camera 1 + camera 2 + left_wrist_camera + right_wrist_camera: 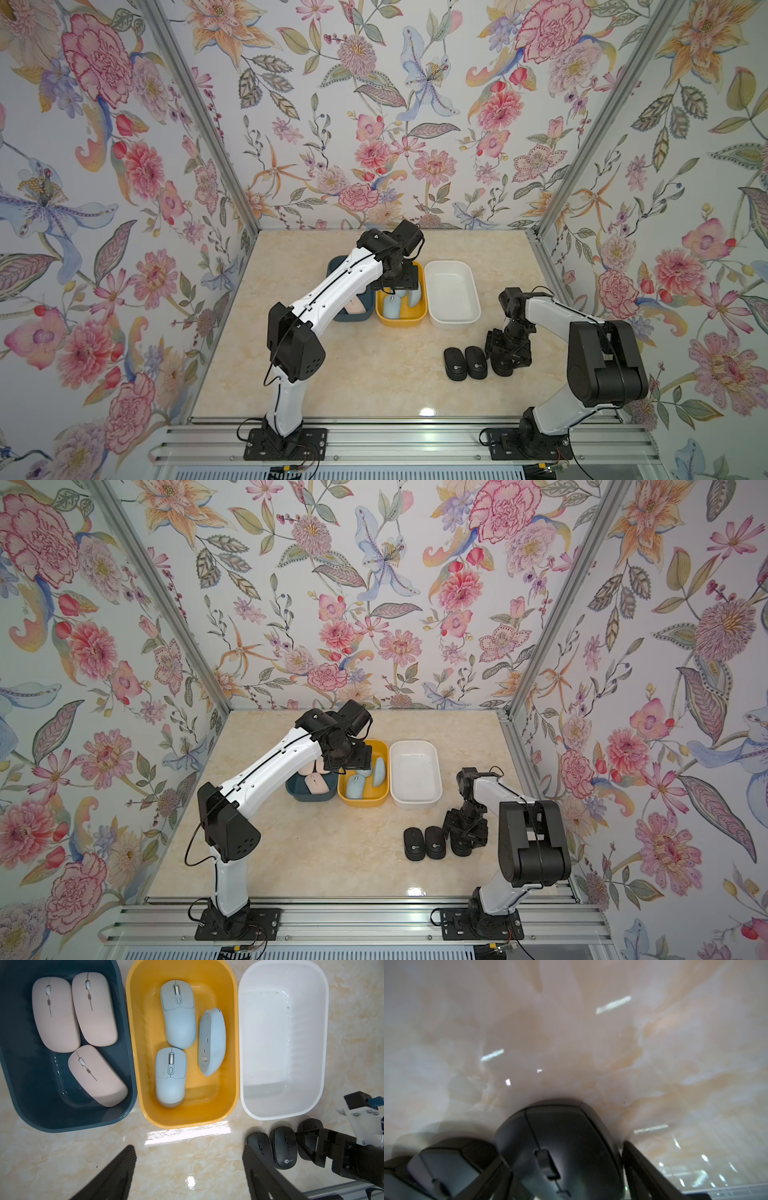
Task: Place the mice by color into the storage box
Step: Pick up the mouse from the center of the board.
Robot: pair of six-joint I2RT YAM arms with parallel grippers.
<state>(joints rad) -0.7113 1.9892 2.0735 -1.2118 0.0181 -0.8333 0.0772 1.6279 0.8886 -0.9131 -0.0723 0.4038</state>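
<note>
Three storage boxes stand in a row. The dark blue box (25, 1105) holds three pink mice (55, 1018). Three light blue mice (179, 1016) lie in the yellow box (143, 1088), one of them turned on its side (212, 1043). The white box (270, 1047) has nothing in it. Three black mice lie side by side on the table in front of the white box (455, 364) (476, 362). My right gripper (562, 1153) is down over the rightmost black mouse (560, 1132), a finger against each side. My left gripper (188, 1149) hangs open above the yellow box's near edge, holding nothing.
The right arm's elbow (602, 365) stands at the table's right edge. The left arm (332, 291) reaches over the blue box. The enclosure's walls close in the marble table (353, 374) on three sides, and a metal rail (395, 440) runs along the front.
</note>
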